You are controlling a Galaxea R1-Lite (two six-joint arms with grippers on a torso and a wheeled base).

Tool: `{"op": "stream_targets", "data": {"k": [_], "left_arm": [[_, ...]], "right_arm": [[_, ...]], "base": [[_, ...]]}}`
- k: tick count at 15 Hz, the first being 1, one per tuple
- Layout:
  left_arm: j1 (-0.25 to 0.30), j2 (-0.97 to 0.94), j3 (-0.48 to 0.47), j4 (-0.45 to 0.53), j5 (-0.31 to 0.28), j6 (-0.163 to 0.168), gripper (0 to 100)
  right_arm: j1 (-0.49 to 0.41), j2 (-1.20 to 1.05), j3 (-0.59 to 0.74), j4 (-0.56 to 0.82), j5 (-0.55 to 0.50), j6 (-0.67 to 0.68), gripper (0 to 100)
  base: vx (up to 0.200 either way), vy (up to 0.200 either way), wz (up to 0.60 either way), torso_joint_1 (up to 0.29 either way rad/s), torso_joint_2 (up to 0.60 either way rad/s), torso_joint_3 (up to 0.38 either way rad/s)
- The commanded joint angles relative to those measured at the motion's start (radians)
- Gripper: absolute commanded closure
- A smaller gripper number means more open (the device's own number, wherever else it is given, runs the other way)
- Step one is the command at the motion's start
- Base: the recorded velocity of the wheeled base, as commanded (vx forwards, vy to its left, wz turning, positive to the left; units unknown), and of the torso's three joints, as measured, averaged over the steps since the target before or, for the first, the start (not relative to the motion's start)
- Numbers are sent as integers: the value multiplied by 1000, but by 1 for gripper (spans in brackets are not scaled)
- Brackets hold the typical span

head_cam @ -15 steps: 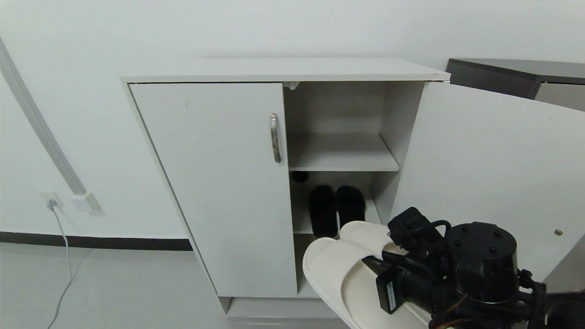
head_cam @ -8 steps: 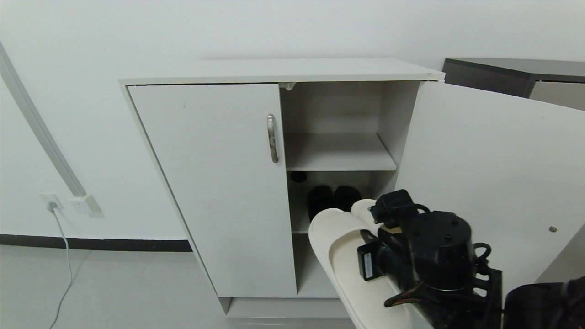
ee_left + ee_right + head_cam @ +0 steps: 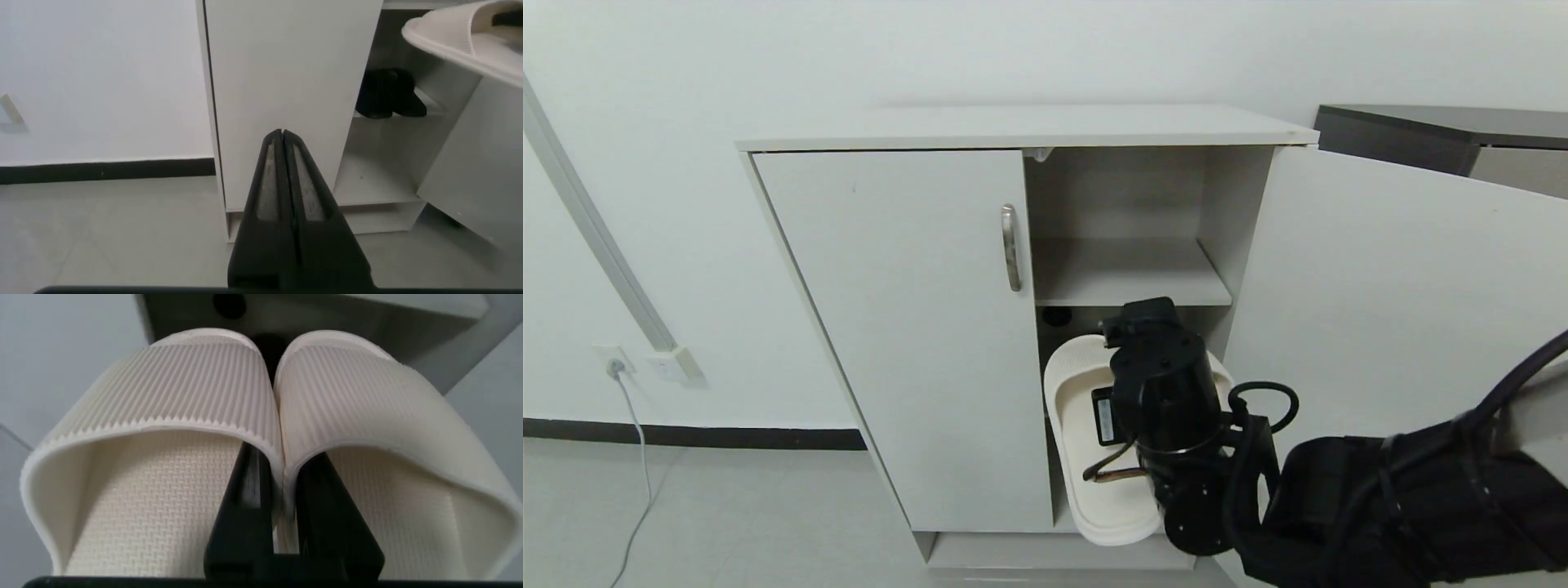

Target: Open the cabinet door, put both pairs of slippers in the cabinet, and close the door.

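The white cabinet [image 3: 1029,126] has its left door [image 3: 907,327] closed and its right door [image 3: 1388,302] swung open. My right gripper [image 3: 274,469] is shut on the inner edges of a pair of white slippers [image 3: 196,416], held side by side. In the head view these white slippers [image 3: 1078,408] are held toes-first in front of the opening below the upper shelf [image 3: 1127,282], behind my right wrist. A pair of black slippers [image 3: 392,91] rests on the middle shelf inside. My left gripper [image 3: 282,139] hangs shut and empty, low in front of the closed door.
A metal handle [image 3: 1010,247] sticks out from the closed door's edge. A dark cabinet [image 3: 1445,135] stands behind the open door at the right. A wall socket with a cable [image 3: 614,359] is at the left, above open floor [image 3: 727,514].
My right arm has pushed forward and left, carrying the white slippers to line up in front of the cabinet's opening, where they now cover the black pair in the head view.
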Motion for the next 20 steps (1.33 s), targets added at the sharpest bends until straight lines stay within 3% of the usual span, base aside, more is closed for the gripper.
{"op": "stream_targets", "data": {"k": [1,3,16,20], "left_arm": [[1,1,0,1,0,-1,100],[0,1,0,-1,0,-1,100],[0,1,0,1,0,-1,100],[0,1,0,1,-1,-1,100]], "right_arm": [[-7,-33,-100,76,-14,-1,100],[-34,-48,-195,208,-14,-1,100],[-54,-5,-267,211,-10,4,100],[-54,-1,-269,208,-10,8,100]], "base": [[0,0,0,0,0,0],[0,0,0,0,0,0],[0,0,0,0,0,0],[200,0,0,-2,4,1]]}}
